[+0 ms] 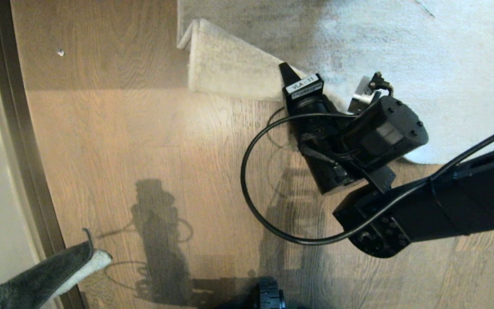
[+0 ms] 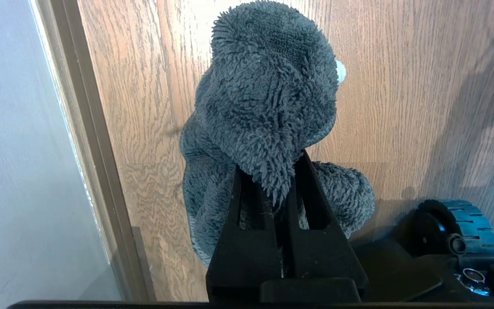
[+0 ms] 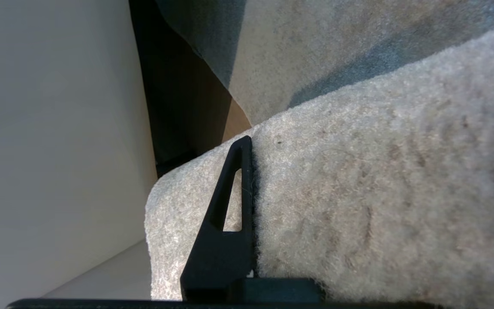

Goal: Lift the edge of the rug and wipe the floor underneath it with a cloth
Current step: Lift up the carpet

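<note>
Right gripper (image 3: 247, 214), pinching the rug edge (image 1: 230, 68) at 12 o'clock, should lift higher, baring floor (image 1: 144, 128) for the left gripper's (image 2: 278, 189) clenched cloth (image 2: 268, 98).

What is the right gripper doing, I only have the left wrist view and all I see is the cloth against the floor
Observer: The right gripper is clamped on the rug edge, which is folded up off the floor.
Operator: Is bare floor showing below that fold?
Observer: Yes, in the head view wood planks lie open right below the raised flap.
Operator: How far into the rug does the grip reach?
Observer: In the right wrist view one finger lies flat on the pile; the other is hidden behind the rug.
Operator: Where is my cloth relative to the fold?
Observer: The cloth hangs at the head view's lower left corner, beside the baseboard, well apart from the fold.
</note>
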`<state>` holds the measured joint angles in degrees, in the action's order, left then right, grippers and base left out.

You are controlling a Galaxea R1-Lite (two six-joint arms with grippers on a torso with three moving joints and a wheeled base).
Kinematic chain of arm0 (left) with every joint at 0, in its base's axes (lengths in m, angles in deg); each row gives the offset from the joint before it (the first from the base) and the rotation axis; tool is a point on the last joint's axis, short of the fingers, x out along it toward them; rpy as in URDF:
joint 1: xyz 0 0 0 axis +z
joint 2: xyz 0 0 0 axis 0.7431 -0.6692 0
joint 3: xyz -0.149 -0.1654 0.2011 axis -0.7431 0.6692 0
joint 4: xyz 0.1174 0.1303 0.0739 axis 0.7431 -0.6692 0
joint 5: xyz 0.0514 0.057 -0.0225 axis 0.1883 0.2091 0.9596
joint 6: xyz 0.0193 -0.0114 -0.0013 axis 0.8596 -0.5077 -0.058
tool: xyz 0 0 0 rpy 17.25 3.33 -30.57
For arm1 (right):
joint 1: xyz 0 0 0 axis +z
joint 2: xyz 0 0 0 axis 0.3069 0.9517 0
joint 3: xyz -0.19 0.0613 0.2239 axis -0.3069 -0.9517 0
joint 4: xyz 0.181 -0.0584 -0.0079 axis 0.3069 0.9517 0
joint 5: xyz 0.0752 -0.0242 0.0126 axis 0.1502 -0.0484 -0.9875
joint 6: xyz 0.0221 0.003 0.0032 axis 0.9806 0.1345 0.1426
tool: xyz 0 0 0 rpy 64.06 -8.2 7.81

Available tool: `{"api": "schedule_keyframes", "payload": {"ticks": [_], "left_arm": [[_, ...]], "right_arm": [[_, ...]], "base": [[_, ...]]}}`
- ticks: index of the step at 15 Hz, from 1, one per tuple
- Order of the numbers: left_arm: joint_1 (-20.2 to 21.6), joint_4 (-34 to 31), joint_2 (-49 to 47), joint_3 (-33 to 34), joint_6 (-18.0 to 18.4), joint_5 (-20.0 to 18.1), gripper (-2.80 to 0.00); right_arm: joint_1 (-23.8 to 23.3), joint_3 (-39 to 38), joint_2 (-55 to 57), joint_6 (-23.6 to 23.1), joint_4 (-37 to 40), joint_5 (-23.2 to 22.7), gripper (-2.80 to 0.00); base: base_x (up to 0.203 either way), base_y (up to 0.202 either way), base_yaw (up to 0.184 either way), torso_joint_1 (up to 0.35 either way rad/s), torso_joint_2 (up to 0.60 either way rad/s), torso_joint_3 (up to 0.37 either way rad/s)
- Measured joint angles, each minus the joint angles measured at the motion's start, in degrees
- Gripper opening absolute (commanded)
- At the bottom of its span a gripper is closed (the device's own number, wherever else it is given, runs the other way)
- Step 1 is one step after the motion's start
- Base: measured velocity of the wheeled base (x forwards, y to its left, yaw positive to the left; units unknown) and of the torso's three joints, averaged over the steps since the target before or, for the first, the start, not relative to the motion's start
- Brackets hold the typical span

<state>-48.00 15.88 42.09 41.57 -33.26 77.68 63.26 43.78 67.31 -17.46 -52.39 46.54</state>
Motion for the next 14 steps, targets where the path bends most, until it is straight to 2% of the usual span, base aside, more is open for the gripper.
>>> {"api": "schedule_keyframes", "payload": {"ticks": [6, 14], "left_arm": [[0.0, 0.01, 0.0, 0.0, -0.05, -0.02, -2.8], [0.0, 0.01, 0.0, 0.0, 0.0, -0.02, -2.8]], "right_arm": [[-0.49, -4.37, -5.8, 0.93, 0.0, -0.37, -2.8], [-0.57, -8.66, -10.55, 8.12, 0.0, -0.5, -2.8]], "base": [[0.0, 0.0, 0.0, 0.0, 0.0, 0.0], [0.0, 0.0, 0.0, 0.0, 0.0, 0.0]]}}
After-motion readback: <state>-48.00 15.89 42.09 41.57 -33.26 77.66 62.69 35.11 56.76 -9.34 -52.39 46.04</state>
